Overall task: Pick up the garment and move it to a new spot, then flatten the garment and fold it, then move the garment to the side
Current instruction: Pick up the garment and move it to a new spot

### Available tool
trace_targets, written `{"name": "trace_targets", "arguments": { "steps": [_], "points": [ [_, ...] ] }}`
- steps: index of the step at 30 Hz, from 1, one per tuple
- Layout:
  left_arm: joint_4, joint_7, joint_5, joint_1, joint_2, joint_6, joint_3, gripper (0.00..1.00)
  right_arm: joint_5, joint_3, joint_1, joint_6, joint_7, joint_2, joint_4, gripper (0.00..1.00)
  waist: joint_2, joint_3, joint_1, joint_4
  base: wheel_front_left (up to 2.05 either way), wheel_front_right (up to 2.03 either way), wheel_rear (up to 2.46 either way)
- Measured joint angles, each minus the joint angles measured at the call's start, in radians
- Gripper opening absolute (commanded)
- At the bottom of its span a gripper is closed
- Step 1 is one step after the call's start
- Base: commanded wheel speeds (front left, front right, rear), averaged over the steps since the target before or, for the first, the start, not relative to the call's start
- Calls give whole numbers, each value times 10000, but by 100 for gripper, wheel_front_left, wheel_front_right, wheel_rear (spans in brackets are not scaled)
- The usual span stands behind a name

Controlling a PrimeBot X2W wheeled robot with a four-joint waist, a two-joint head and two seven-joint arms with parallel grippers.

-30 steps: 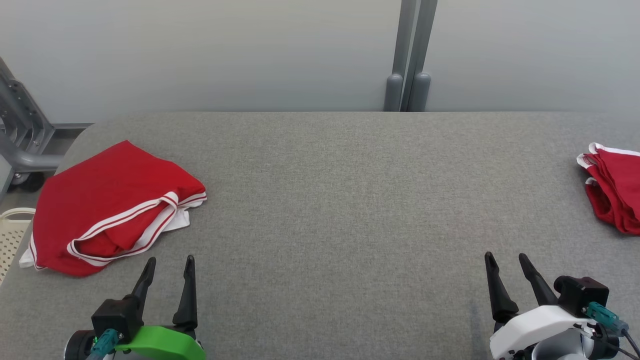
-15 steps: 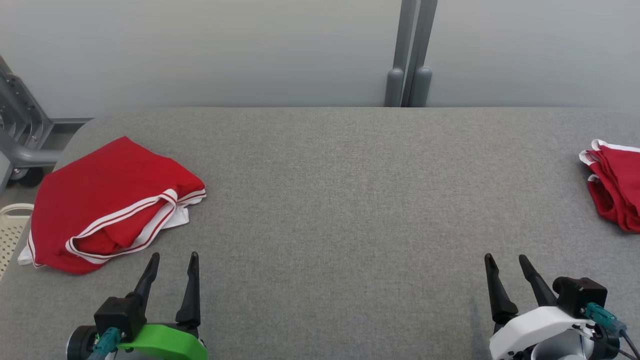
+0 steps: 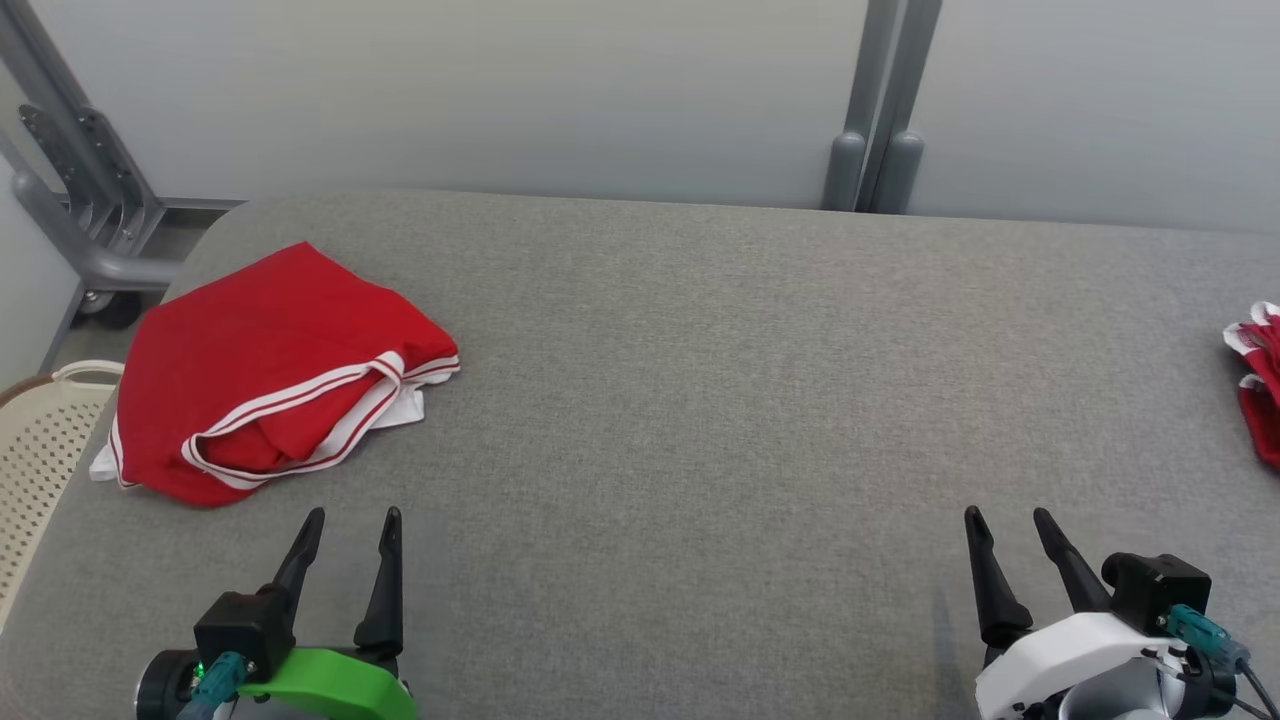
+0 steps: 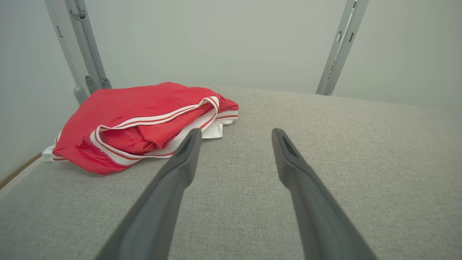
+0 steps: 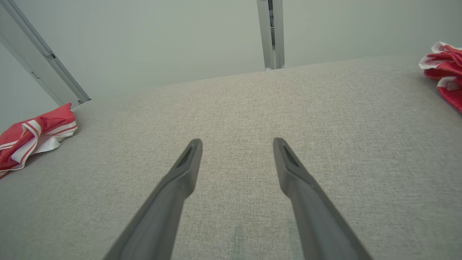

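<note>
A red garment with white stripe trim lies crumpled near the left end of the grey table. It appears again in the left wrist view and at the left edge of the right wrist view. My left gripper is open just in front of it and a little to its right, touching nothing; its fingers stand apart over bare cloth. My right gripper is open over the near right of the table, its jaws holding nothing.
A second red and white garment lies bunched at the table's right edge. A cream perforated basket sits off the left end. A grey wheeled frame and an upright post stand behind.
The camera has turned leftward, so the whole picture has slid right and the right garment is nearly out of frame. Both grippers stay open and the garments lie as before.
</note>
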Motion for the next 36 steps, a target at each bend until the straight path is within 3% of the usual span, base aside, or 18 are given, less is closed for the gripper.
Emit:
{"name": "trace_targets", "arguments": {
  "steps": [25,36],
  "points": [
    [-182,-15,25,169,245,0,205,100,105,907,-146,0,-270,25,157,100,0,-27,0,3147,0,0,0],
    [-556,-17,63,407,-36,40,602,100,94,1450,-779,0,-234,6,366,100,0,489,1,3622,0,0,0]
  ]
}}
